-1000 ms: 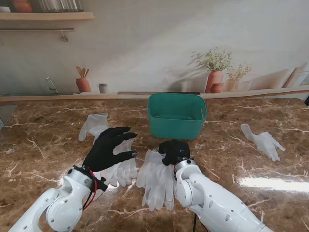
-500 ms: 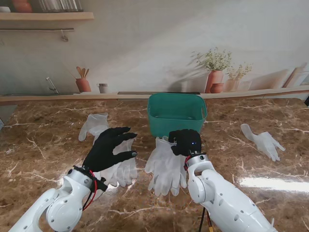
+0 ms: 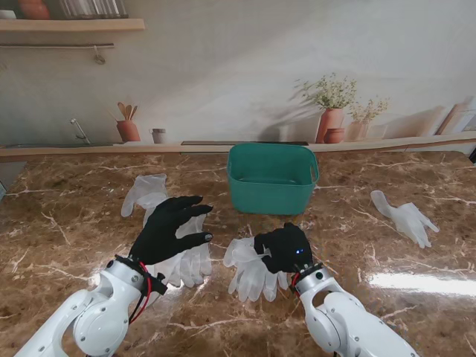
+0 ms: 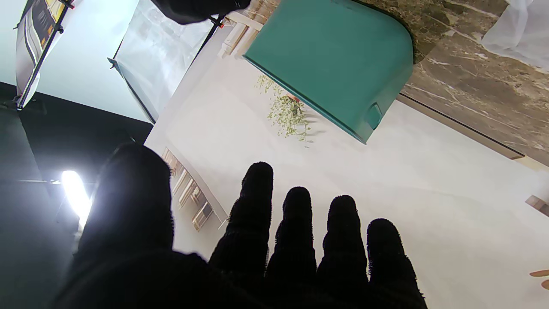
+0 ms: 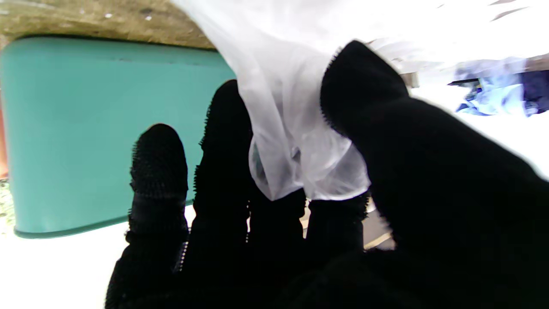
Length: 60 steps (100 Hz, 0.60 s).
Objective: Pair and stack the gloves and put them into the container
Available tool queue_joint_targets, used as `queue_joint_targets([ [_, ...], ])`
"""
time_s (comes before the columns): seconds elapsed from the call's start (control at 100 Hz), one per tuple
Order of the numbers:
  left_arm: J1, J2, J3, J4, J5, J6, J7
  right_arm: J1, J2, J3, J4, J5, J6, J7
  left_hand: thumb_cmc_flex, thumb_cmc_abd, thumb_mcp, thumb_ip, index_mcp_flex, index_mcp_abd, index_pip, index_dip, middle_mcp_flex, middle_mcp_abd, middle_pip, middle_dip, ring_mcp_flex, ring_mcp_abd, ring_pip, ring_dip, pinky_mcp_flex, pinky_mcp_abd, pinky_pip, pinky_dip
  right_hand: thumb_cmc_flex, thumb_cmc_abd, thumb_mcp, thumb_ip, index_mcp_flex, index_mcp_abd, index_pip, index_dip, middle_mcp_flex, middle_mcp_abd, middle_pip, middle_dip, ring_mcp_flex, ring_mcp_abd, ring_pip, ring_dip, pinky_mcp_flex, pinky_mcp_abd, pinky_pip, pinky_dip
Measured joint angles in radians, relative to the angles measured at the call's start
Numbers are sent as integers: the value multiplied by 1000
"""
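- Tabletop (image 3: 67, 223): brown marble pattern with pale veins; bright glare patch toward its right side.
- Backdrop wall (image 3: 223, 67): pale printed kitchen scene, rising directly behind the tabletop's far edge.
- Wooden shelf (image 3: 71, 24): printed on the backdrop, high over the tabletop's left end.
- Terracotta utensil pot (image 3: 128, 130): printed under that shelf.
- Potted plants (image 3: 331, 111): printed, right of centre.
- Studio lamp (image 4: 75, 193): bright, in the left wrist view.

The stand camera is looking down from high over the table (image 3: 67, 223). Both wrist cameras are peering close along their fingers, sharing the teal container (image 3: 272, 178) (image 4: 334, 64) (image 5: 98, 128).
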Motion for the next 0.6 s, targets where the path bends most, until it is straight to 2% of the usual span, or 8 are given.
queue_joint_targets([
  [0.15, -2, 0, 3, 1, 0, 0, 0, -25, 16, -8, -10, -35, -30, -10, 0, 0, 0, 0, 0, 0, 0, 0, 0, 0, 0, 0, 0, 0, 0, 0, 0, 0, -1, 0, 0, -3, 1, 0, 0, -1, 0, 9, 0, -3, 1, 1, -8, 0, 13, 1, -1, -5, 0, 0],
  [0.3, -4, 0, 6, 2, -1, 0, -1, -9, 39, -59, -2, -82, -40, 2, 0, 0, 0, 0, 0, 0, 0, 0, 0, 0, 0, 0, 0, 0, 0, 0, 0, 0, -1, 0, -4, -3, 3, 0, 0, -1, -13, -3, -5, -4, 1, 1, -40, -10, 9, 1, -28, -8, -14, 0],
  [0.43, -4, 0, 5, 2, -1, 0, -4, 3, 51, -67, 1, -122, -69, 95, 0, 0, 0, 0, 0, 0, 0, 0, 0, 0, 0, 0, 0, 0, 0, 0, 0, 0, -2, 0, -126, 9, 4, 0, -48, 34, -52, -146, -78, -5, -53, 0, -116, -13, -32, -11, -87, -9, -58, 2],
  [0.52, -4, 0, 4, 2, -1, 0, -7, -5, 62, -48, -15, -153, -106, 142, 0, 0, 0, 0, 0, 0, 0, 0, 0, 0, 0, 0, 0, 0, 0, 0, 0, 0, -12, 0, -232, 77, -10, 0, -53, 64, -184, -158, -138, -3, -85, -82, -186, -12, -91, -15, -138, -10, -119, 36],
  [0.53, -4, 0, 4, 2, -1, 0, -7, -8, 63, -44, -19, -158, -110, 147, 0, 0, 0, 0, 0, 0, 0, 0, 0, 0, 0, 0, 0, 0, 0, 0, 0, 0, -13, 0, -248, 90, -10, 3, -53, 70, -207, -152, -146, -3, -90, -87, -196, -12, -99, -16, -143, -11, -122, 38],
  [0.6, -4, 0, 3, 2, -2, 1, -11, -35, 70, 0, -60, -184, -146, 200, 0, 0, 0, 0, 0, 0, 0, 0, 0, 0, 0, 0, 0, 0, 0, 0, 0, 0, -13, 0, -317, 168, -43, 108, -55, 105, -351, -81, -202, 2, -122, -121, -254, -10, -134, -29, -185, -11, -170, 60],
])
